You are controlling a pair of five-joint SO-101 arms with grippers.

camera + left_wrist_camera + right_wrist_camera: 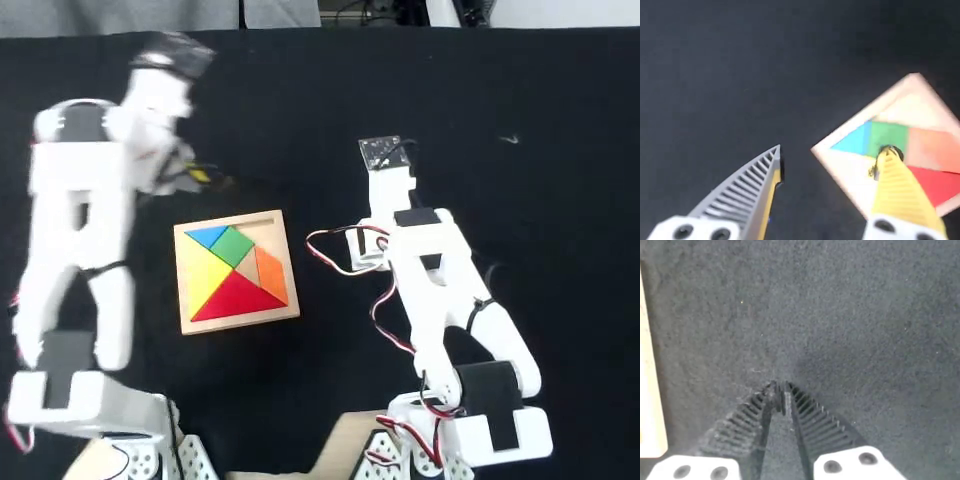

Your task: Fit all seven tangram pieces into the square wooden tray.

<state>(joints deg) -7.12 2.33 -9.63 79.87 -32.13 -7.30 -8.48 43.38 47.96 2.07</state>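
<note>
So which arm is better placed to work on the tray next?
Probably left: the left gripper, open, hangs at the tray near the blue piece; the right gripper is shut over black cloth.

- The left arm (85, 220), on the left side of the high view, is one big smear. The left gripper (200, 175) at upper left is too mushy to read there.
- In the left wrist view the wooden tray (842, 165) is blurry and runs off the picture's edge. A yellow finger (897, 187) covers part of it.
- The pieces (235, 275) have seams too small to count in the high view.
- The right wrist view has a tray strip (650, 405) clipped by the edge.
- The arm bases (495, 430) are cut off at the bottom of the high view.
</note>
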